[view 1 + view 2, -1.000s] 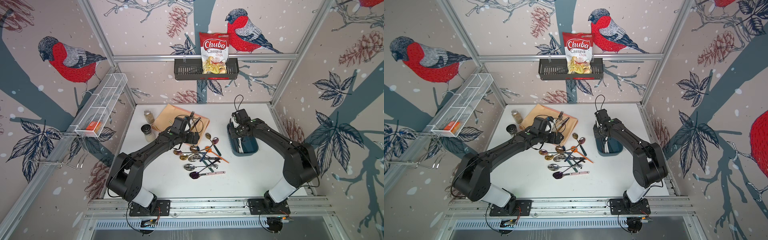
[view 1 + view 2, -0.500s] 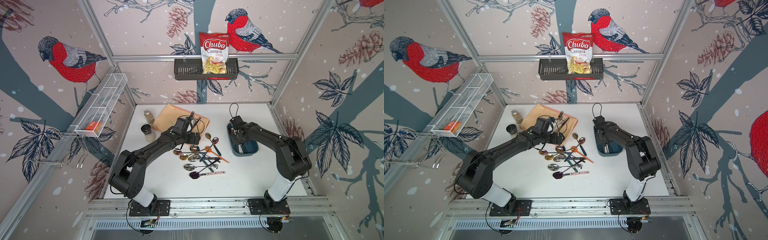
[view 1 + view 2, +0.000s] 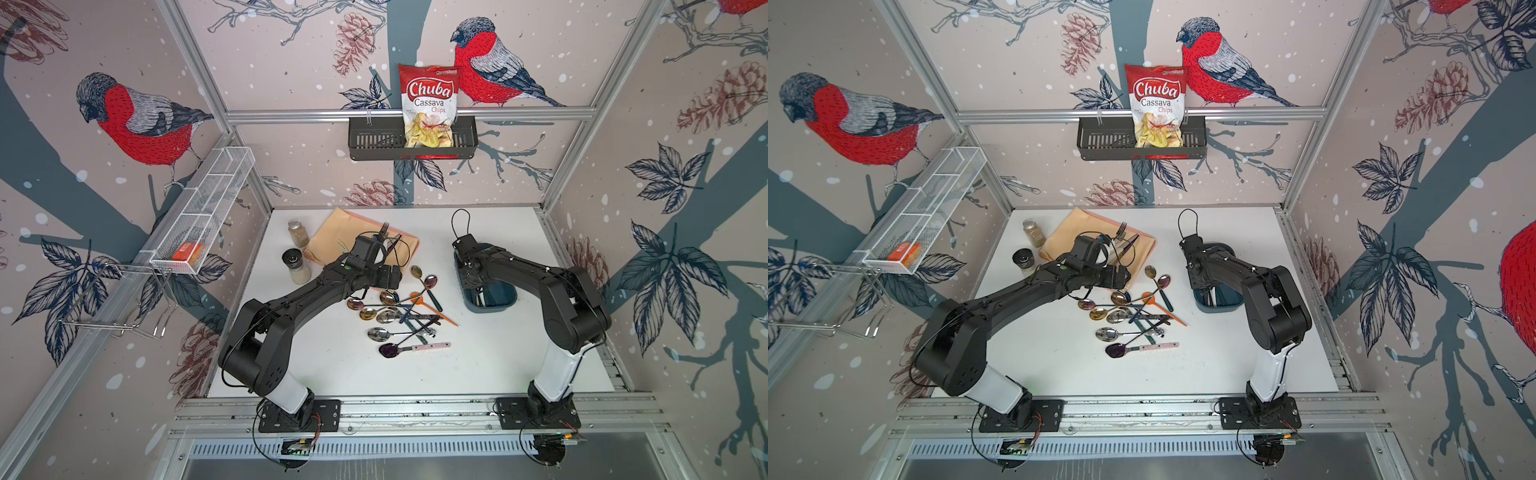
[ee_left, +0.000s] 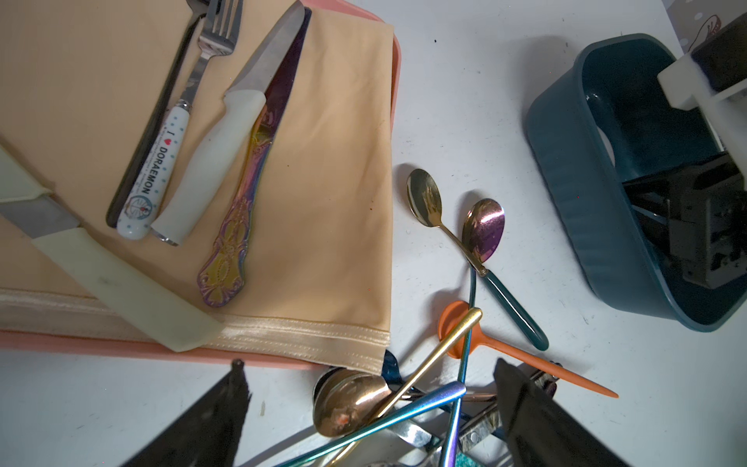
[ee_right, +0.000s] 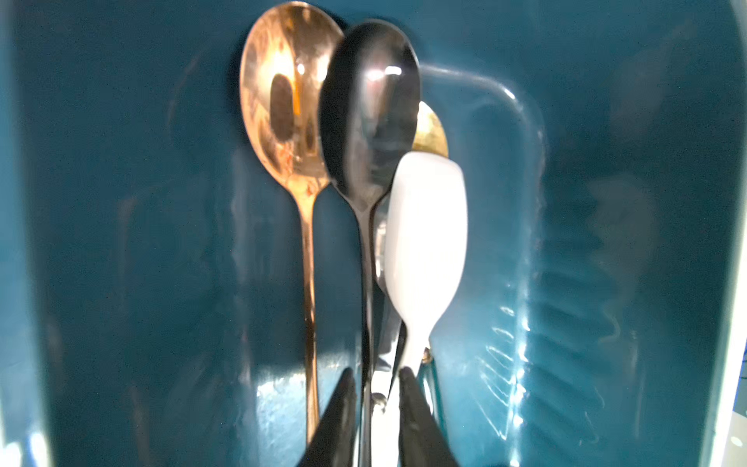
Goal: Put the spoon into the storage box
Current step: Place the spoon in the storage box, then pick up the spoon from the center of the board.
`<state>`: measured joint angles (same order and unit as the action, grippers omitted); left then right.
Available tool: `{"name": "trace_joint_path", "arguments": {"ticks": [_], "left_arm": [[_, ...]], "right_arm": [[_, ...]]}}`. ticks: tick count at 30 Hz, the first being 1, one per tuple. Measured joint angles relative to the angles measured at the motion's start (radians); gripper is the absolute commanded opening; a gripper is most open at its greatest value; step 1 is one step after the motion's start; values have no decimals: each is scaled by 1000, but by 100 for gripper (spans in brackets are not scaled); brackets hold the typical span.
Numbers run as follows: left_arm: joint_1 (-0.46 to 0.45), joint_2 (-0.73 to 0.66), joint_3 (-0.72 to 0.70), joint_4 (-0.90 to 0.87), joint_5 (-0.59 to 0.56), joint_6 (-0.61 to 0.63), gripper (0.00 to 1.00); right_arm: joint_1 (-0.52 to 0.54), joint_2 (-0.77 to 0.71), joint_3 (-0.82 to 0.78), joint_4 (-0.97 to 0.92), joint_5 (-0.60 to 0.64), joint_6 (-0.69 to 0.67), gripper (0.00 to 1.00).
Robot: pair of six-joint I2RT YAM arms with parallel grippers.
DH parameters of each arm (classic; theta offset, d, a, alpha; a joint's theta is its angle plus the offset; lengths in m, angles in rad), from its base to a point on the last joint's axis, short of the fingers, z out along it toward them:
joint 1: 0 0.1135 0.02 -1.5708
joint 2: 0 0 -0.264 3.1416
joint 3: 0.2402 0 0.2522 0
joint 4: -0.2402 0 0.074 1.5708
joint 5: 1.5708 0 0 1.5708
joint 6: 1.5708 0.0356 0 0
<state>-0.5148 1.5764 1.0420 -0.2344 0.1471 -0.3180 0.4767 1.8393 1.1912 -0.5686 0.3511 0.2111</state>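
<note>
Since the right jaws sit down inside the storage box (image 3: 494,302), I read this step as the release. In the right wrist view the tips stand slightly apart. The gap is wider than the handle of the dark steel spoon (image 5: 370,109) that runs between them, so I'd say they're not pinching it. That spoon lies flat in the box with its bowl pointing away from the jaws. It lies against a rose-gold spoon (image 5: 289,101) on one side and a white spoon (image 5: 426,226) on the other, with a gold bowl (image 5: 433,133) peeking out underneath.

To do it cleanly:
- widen the jaws more before any lift
- pull straight up, no sideways drag, because the white spoon's stem is just beside one tip
- clear the low box wall (image 4: 574,194) without nudging it; I'd expect light plastic to slide

The left jaws are spread wide with nothing between them, hovering over the spoon pile (image 3: 399,316). The left arm is well apart from the box, so it's fine where it is.

On the white tabletop (image 3: 478,365) a peach cloth (image 4: 331,161) carries a Doraemon fork (image 4: 169,141) and knives. A spice jar (image 3: 297,232) and a grinder (image 3: 296,266) stand beside it.

The walls are bullfinch wallpaper on an aluminium frame. A black slotted basket (image 3: 374,143) holds a Chuba cassava chips bag (image 3: 428,104), and a white mesh tray (image 3: 208,203) holds an orange packet (image 3: 187,252).
</note>
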Motion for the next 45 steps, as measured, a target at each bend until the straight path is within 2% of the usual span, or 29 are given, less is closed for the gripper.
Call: {"name": "trace_joint_path", "arguments": {"ticks": [3,11,16,24,32,45], "left_arm": [[0,-2,0,7,-1,0,96],[20,-51,-25,11,-16,-2,96],[98,-112,-104,21,-4,-27,96],[215,-218,-233,24,44,-93,96],[261,-266,-270,24,59,-102,96],[278,-280,-299,23,59,-105,96]], "right_arm": [[0,-4,5,-4,0,1,32],[0,-78,81,-53,2,-1,37],[17,-111,124,-57,-101,-29,39],[135,-50,106,-2,-303,-29,42],[192,34,69,55,-382,-3,43],[213,88,54,73,-377,-6,36]]}}
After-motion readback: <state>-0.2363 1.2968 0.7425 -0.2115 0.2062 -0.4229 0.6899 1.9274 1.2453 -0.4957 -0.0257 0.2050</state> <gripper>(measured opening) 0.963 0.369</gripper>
